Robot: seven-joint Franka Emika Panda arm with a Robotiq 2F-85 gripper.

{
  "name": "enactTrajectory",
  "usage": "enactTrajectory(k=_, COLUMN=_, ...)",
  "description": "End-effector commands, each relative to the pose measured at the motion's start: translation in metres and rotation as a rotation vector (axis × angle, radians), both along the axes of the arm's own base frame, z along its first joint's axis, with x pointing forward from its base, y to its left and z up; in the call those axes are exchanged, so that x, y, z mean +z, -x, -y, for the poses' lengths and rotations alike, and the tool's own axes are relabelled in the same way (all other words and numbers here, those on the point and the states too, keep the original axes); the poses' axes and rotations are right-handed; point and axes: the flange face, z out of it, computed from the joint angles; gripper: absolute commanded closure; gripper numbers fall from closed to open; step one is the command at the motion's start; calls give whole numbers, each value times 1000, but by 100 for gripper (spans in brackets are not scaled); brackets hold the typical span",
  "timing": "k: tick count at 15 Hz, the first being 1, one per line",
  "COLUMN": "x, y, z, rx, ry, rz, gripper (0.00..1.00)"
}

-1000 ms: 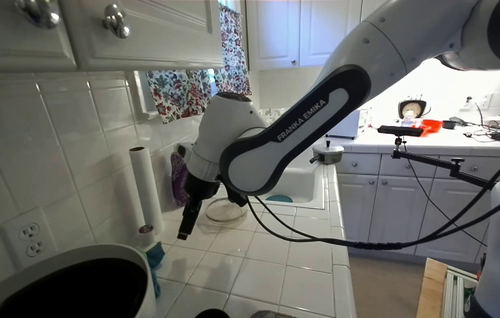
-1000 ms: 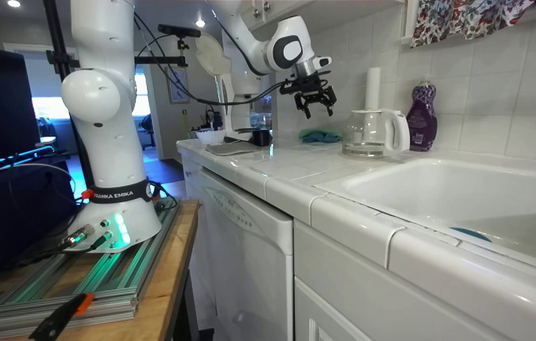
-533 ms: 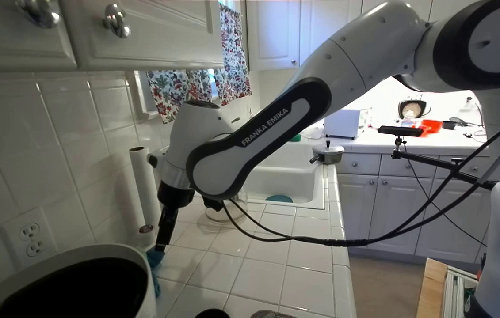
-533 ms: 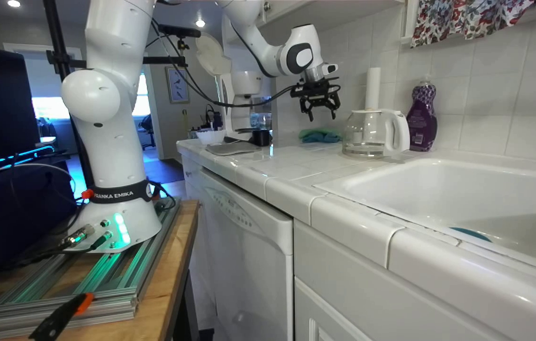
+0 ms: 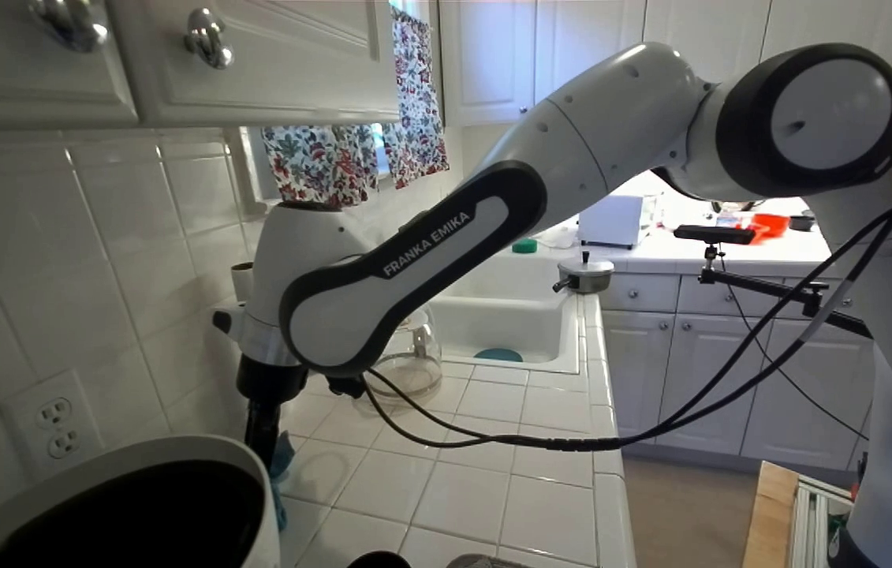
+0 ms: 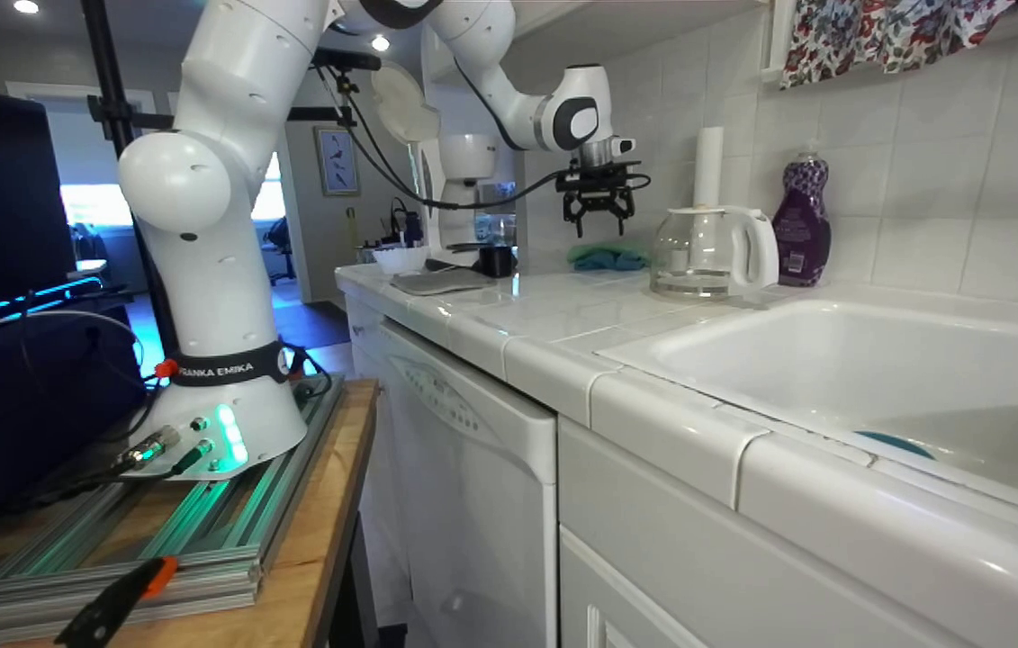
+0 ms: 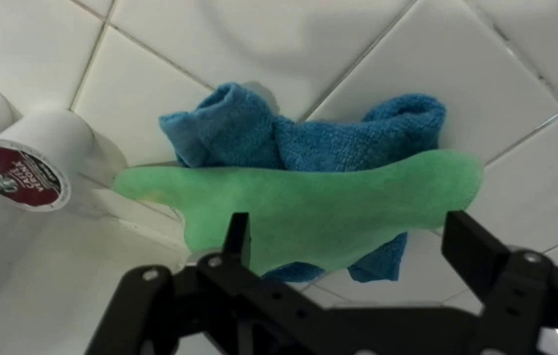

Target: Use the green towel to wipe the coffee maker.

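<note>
Along the back edge of the counter [image 6: 554, 317], near the tiled wall [image 6: 887, 171], we find the green towel [image 7: 308, 212] draped over a blue cloth [image 7: 308, 143], whose folds come out on both long sides of it in our wrist view. Our gripper [image 6: 600, 229] hangs above the pair and points down, its jaws spread wide apart; the wrist view gives us green fabric between them, and an exterior view shows a gap between their tips and the cloth. Near one short end of the green towel we see a white coffee pod [image 7: 22, 175] with a red printed lid. Toward the end of the counter away from the sink [image 6: 923, 351], an exterior view shows us a big white vessel [image 5: 177, 448] with a dark inside hiding the lower part of the jaws, and blue cloth just beside its rim.

Near a back corner of the sink, we have the coffee maker [image 6: 693, 256] upright, a clear glass pot with a white rim and handle, well apart from our gripper. Both exterior views show it, and in an exterior view our arm [image 5: 446, 244] covers part of it. Just beside its handle stands the purple bottle [image 6: 802, 225], and the paper-towel roll [image 6: 708, 168] rises behind the glass. Toward the counter's front edge, well apart from the sink, we see a grey mat [image 6: 441, 283] and a black cup [image 6: 497, 262], with a white bowl [image 6: 401, 260] near them.
</note>
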Motion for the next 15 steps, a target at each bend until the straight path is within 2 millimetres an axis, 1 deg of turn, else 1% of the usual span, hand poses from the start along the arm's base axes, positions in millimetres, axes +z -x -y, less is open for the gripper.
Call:
enactTrajectory(k=1, x=-7, y=-23, z=-14, rx=32, ry=-40, rz=-25, gripper=0)
enactTrajectory(k=4, x=-11, y=-33, z=-16, rx=21, ry=-45, rz=-33, gripper=0)
enactTrajectory(k=5, x=-13, y=-35, z=-15, rx=15, ry=-47, rz=-37, gripper=25)
enactTrajectory(k=6, x=-14, y=-38, z=-15, rx=14, ry=-49, rz=-40, gripper=26)
enactTrajectory(k=11, x=-16, y=-43, z=-15, rx=4, ry=-48, rz=-47, gripper=64)
enactTrajectory(k=15, x=-11, y=-39, z=-13, rx=-1, ry=-43, rz=-39, gripper=90)
